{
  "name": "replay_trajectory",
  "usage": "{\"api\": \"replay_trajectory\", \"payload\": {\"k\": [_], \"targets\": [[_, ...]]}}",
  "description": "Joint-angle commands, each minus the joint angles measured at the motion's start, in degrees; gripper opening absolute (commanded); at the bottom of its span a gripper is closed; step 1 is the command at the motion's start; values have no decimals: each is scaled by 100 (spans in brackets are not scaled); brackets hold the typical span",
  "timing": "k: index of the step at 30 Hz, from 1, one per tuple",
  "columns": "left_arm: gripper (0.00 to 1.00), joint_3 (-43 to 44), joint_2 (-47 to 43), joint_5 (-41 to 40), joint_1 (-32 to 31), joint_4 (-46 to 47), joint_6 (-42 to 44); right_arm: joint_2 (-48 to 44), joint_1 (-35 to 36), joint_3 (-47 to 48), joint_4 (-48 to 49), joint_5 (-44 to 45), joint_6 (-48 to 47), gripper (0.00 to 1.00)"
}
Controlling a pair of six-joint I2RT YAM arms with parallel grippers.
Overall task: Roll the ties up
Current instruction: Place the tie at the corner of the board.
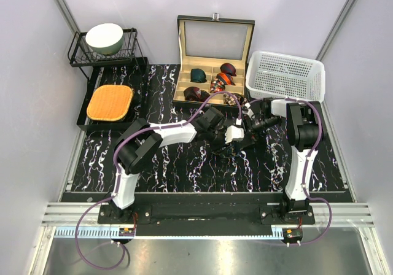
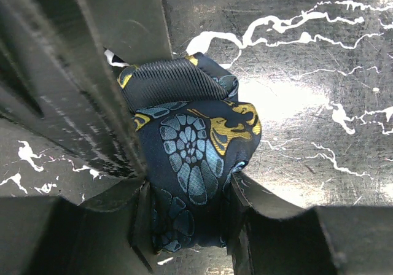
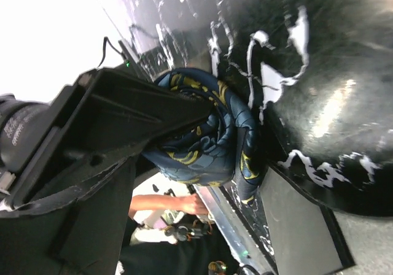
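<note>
Your left pincer (image 2: 190, 189) clamps the navy tie coil (image 2: 196, 140) over the marbled tabletop (image 2: 319, 72); your right pincer (image 3: 236, 146) grips the same coil.

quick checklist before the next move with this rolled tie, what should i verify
1. navy tie rolled into a coil: ok.
2. left gripper shut on the coil: ok.
3. right gripper grip on the coil: cannot tell; one finger presses against it.
4. tie box lid open: ok.
5. Free compartment in the box: cannot tell from the top view.
</note>
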Motion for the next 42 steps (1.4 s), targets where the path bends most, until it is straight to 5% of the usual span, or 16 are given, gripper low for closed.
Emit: {"api": "replay_trajectory", "payload": {"k": [1,9,17,24,26,35,42], "targets": [[0,-221,528,-459,-73,-868,-125,-116,39,-202,106,-422,-440,84],[0,-160,590,-441,-73,-877,-125,-327,57,-352,1,-457,-669,92],[1,-98,634,-406,-73,-939,-116,-336,294,-300,-78,-273,-801,76],[2,-54,669,-415,-55,-974,-116,-309,294,-264,-87,202,-704,30],[5,-45,686,-424,-55,-956,-159,-310,285,-247,-104,263,-721,4],[96,-985,-516,279,375,580,-748,-371,294,-177,-166,124,-897,0],[99,-1292,-1955,51,613,801,-1320,-731,294,-159,-192,-246,-880,0]]}}
